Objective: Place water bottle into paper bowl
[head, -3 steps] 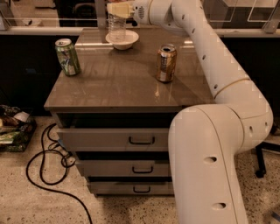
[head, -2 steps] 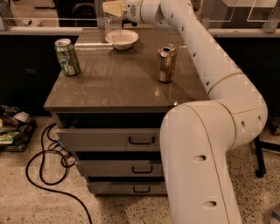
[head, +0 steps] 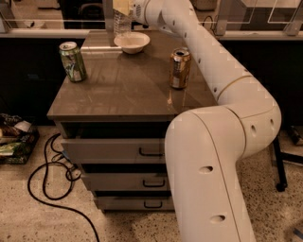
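The paper bowl (head: pixel 132 42) is off-white and sits at the far middle of the cabinet top (head: pixel 128 90). The water bottle (head: pixel 121 25) is clear and ribbed; its lower body shows just behind and left of the bowl, and its cap is hidden. My gripper (head: pixel 122 6) is at the top edge of the view, shut on the bottle's upper part. The bottle's base is about level with the bowl's rim, beside the bowl rather than inside it.
A green can (head: pixel 72 61) stands at the left of the top. A gold can (head: pixel 179 69) stands at the right, close under my arm (head: pixel 208 52). Drawers (head: pixel 113 151) are below. A black cable (head: pixel 52 189) lies on the floor at the left.
My gripper has moved a little left with the bottle, from over the bowl to its back-left edge. The cans and the bowl have not moved.
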You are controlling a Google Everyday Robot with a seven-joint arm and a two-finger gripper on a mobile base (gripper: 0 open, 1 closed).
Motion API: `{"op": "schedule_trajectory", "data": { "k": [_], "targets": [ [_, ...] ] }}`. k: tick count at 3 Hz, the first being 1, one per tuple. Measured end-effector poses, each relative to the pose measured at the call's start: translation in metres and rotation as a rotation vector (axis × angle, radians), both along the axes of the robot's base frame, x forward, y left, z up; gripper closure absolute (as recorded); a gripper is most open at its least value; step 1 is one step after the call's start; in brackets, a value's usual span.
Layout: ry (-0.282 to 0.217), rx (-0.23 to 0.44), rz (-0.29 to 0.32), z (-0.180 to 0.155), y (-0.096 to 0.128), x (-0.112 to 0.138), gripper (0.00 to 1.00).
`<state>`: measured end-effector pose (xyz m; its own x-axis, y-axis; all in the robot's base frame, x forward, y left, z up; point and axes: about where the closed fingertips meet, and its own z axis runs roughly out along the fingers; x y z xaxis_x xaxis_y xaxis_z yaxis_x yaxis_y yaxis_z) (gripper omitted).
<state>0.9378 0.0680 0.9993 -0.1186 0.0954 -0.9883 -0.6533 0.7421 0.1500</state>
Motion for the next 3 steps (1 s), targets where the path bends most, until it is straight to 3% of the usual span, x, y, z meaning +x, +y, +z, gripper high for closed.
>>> {"op": "schedule_trajectory", "data": {
  "k": [1,2,3],
  "targets": [
    [0.010,-0.011,-0.057,-0.004,-0.010,0.008,1.00],
    [0.010,-0.045,-0.066,-0.010,-0.025,0.012,1.00],
    [-0.001,-0.064,-0.009,-0.016,-0.034,0.011,1.00]
  ]
}}
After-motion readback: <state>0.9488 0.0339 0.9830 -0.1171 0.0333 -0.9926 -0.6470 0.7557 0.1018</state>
